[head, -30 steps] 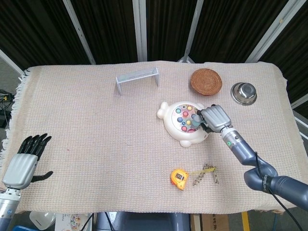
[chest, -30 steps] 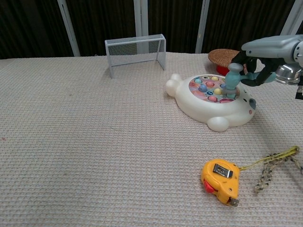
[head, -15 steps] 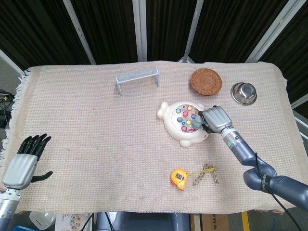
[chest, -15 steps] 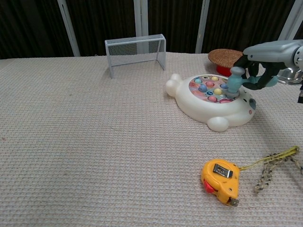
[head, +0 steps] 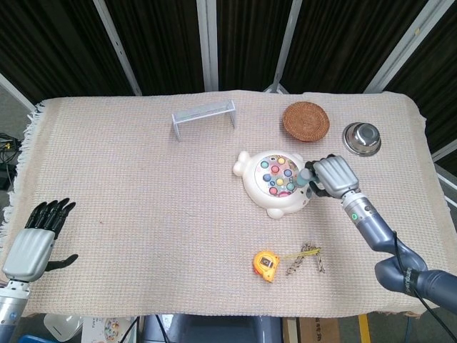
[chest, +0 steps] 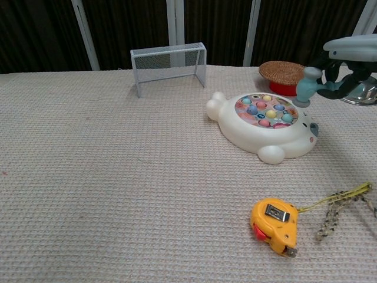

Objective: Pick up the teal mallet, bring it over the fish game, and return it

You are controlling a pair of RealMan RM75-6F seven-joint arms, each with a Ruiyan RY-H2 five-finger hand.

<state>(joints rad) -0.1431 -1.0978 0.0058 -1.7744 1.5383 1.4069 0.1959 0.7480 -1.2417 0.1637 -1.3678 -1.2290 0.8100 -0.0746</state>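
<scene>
The white fish game (head: 275, 183) (chest: 265, 125), with coloured round buttons in its round top, lies right of the cloth's middle. My right hand (head: 335, 174) (chest: 352, 53) grips the teal mallet (head: 307, 176) (chest: 308, 85) by its handle. The mallet's head hangs in the air at the game's right edge, a little above it. My left hand (head: 36, 239) hovers at the near left corner of the table, fingers spread and holding nothing; the chest view does not show it.
An orange tape measure (head: 266, 264) (chest: 273, 225) with a yellow strap and cord attached lies near the front edge. A small wire goal (head: 203, 117) (chest: 168, 65) stands at the back. A wicker coaster (head: 305, 121) (chest: 282, 69) and a steel bowl (head: 361, 137) sit at the back right.
My right hand has carried the mallet to the right, from over the game's buttons to its right edge, and lifted it slightly. The left hand has stayed still.
</scene>
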